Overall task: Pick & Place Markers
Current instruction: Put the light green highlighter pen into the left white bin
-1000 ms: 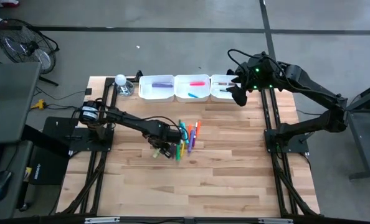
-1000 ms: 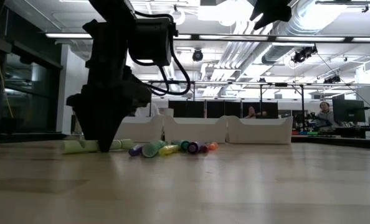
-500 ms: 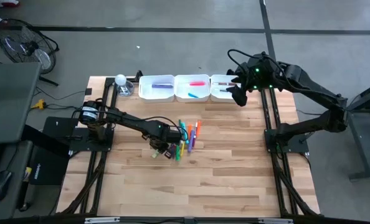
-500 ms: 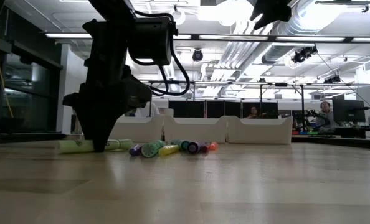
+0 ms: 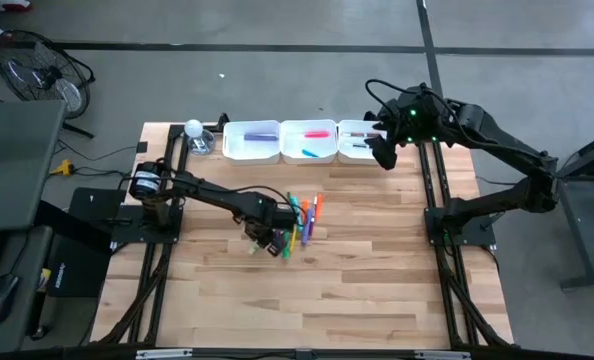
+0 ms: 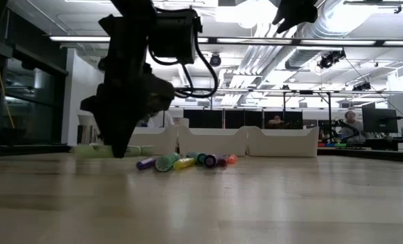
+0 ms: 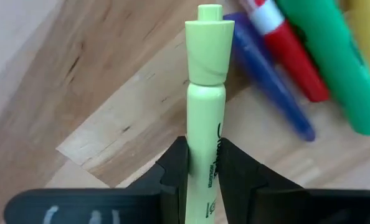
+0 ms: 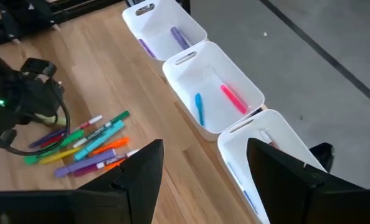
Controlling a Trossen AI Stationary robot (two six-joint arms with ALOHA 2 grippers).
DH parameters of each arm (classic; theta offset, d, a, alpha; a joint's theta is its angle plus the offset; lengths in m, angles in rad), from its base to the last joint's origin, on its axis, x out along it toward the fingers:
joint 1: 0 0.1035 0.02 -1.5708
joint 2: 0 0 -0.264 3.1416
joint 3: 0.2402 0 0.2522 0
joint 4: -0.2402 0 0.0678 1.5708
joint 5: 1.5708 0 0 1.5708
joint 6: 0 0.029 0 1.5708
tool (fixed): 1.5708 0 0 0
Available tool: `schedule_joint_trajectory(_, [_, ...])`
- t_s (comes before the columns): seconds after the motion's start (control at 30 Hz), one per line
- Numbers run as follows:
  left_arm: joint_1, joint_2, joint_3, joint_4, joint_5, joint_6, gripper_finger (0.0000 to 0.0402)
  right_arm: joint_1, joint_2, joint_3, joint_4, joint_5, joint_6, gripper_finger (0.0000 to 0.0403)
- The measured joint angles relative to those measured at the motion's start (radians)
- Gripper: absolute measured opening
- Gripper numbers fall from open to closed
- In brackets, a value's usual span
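Note:
My left gripper (image 5: 274, 243) points down just left of the pile of coloured markers (image 5: 302, 218) at mid-table and is shut on a light green highlighter (image 7: 205, 93). In the low view the highlighter (image 6: 96, 150) shows as a pale level bar just above the wood. The other markers (image 6: 188, 160) lie side by side on the table. My right gripper (image 5: 382, 152) hangs open, high above the rightmost of three white trays (image 5: 355, 140). My left gripper pinches the highlighter's barrel (image 7: 205, 163) between its two fingers, with the capped end (image 7: 210, 37) sticking out past them. The fingers come from above, pointing down, and lie across the highlighter. It hangs about level, lifted just clear of the table.
Three white trays stand in a row at the far edge: the left one (image 8: 163, 31) holds purple markers, the middle one (image 8: 213, 87) a pink and a blue one, the right one (image 8: 272, 162) a few more. A clear jar with a white lid (image 5: 193, 129) sits far left.
My left gripper has risen a little with the light green highlighter. The highlighter lay on the wood a second ago and now hangs level just above it. The pile beside it has not moved.

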Motion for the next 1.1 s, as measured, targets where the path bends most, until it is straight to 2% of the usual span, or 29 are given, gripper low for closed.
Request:
schedule_joint_trajectory(0.27, [0.079,0.000,0.105,-0.144,-0.053,0.141,0.0058,-0.002,0.000,0.000,0.001,0.011,-0.010,0.0222])
schedule_joint_trajectory(0.57, [0.249,-0.003,0.269,-0.337,-0.159,0.409,0.0059,-0.003,0.000,0.000,0.001,0.054,-0.029,0.0222])
schedule_joint_trajectory(0.83, [0.452,-0.005,0.378,-0.365,-0.212,0.655,0.0061,-0.003,0.000,0.000,0.001,0.070,-0.028,0.0222])
schedule_joint_trajectory(1.1, [0.649,-0.005,0.398,-0.340,-0.211,0.888,0.0062,-0.003,0.000,0.000,-0.020,0.067,0.027,0.0222])
